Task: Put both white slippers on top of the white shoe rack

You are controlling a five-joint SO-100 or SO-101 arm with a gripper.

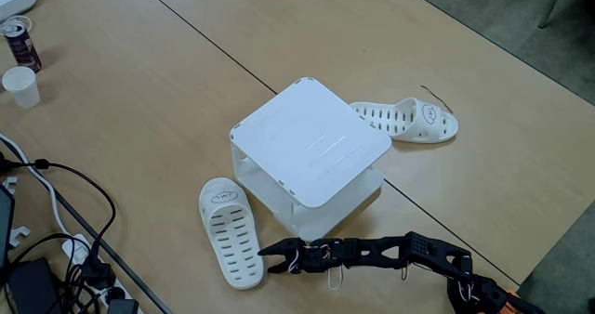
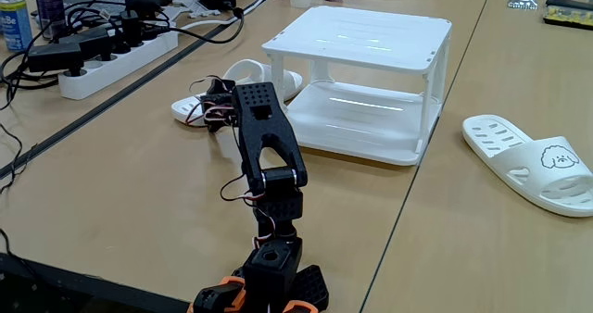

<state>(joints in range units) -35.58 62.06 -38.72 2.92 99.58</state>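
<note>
**Reaching toward the near slipper, rack top bare**

My arm (image 1: 390, 252) stretches low across the table (image 1: 139, 119) from the lower right of a fixed view, and my gripper (image 1: 270, 260) sits at the heel end of one white slipper (image 1: 230, 230), just beside or touching its edge. My fingers look slightly spread there, pinching nothing that I can make out. In another fixed view the arm (image 2: 269, 156) rises in the middle of the frame and hides the fingertips, so from there I cannot tell.

The white shoe rack (image 1: 311, 142) stands in the centre of the frame, its flat top bare. That first slipper lies flat on the table at the rack's lower left, sole side down, strap toward the top of the frame. The second slipper (image 1: 409, 121) lies flat at the rack's upper right, close to its corner; it appears at the right edge of the other picture (image 2: 533, 165), apart from the rack (image 2: 366, 40).

A power strip (image 2: 116, 56) with cables lies at the upper left there.
</note>
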